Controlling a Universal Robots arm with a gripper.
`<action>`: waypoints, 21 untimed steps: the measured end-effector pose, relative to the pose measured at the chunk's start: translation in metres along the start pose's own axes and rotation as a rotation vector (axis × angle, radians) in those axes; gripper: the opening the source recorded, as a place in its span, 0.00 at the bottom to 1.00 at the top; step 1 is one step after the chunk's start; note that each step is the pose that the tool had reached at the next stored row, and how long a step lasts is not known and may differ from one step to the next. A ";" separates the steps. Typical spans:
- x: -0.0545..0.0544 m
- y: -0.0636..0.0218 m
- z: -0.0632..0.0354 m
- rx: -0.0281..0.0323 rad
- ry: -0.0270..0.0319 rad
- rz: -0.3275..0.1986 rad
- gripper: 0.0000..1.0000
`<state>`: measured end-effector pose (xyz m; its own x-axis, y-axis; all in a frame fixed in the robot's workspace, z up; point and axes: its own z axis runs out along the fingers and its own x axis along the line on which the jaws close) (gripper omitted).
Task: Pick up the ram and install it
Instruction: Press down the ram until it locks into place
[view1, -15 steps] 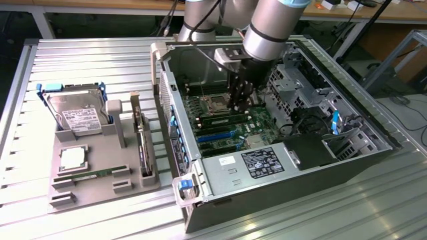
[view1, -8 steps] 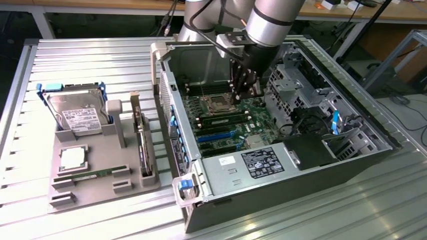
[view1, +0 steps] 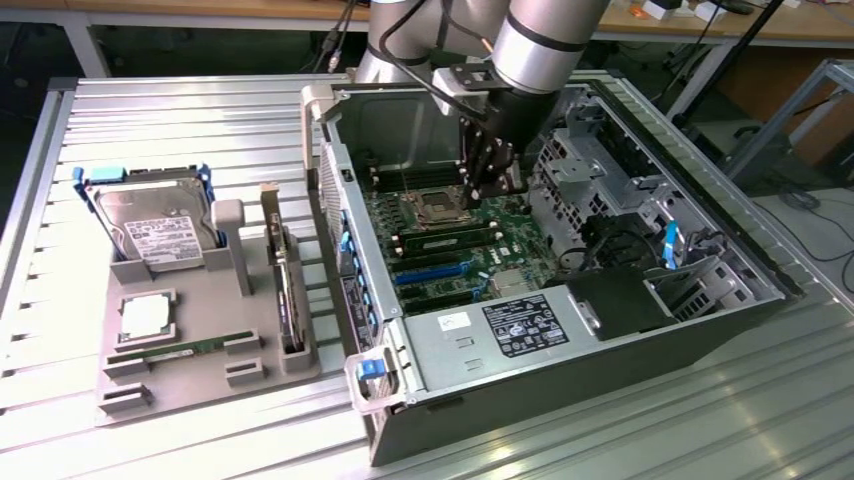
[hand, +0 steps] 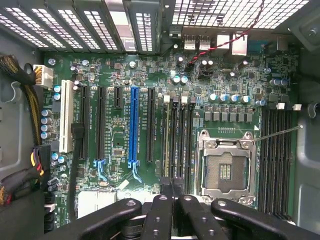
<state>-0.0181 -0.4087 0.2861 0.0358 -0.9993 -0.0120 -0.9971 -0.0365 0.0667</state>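
— Where is the end effector (view1: 489, 190)?

— Down inside the open case (view1: 601, 385), hanging over the motherboard (view1: 505, 228) just beside the CPU socket (view1: 437, 207).

— And its fingers (hand: 166, 192)?

— Pressed together. In the wrist view the two tips meet over the long memory slots (hand: 178, 135) next to the socket.

— The ram (view1: 445, 241)?

— It stands on edge in a slot on the board, just beside the socket and running along it. In the exterior view the fingertips are near it but apart from it.

— There were two alike?

— The second stick (view1: 180, 350) stands on edge in the grey tray (view1: 180, 368) on the counter (view1: 174, 120), at the exterior view's left, well apart from the case.

— What else sits in that tray?

— A hard drive (view1: 154, 230) in a blue-edged holder at the far end, the square processor (view1: 144, 315) between the drive and the stick, and a dark card (view1: 283, 285) upright along the tray's edge nearest the case.

— Anything at the socket itself?

— It is open, its pin field bare under the metal frame.
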 end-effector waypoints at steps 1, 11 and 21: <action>0.000 -0.0004 0.0000 0.0000 -0.0001 0.000 0.11; 0.004 -0.0275 0.0157 0.0002 0.0001 -0.011 0.11; 0.006 -0.0496 0.0485 0.0009 -0.0008 0.009 0.11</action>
<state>0.0283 -0.4124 0.2342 0.0270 -0.9996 -0.0122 -0.9974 -0.0277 0.0659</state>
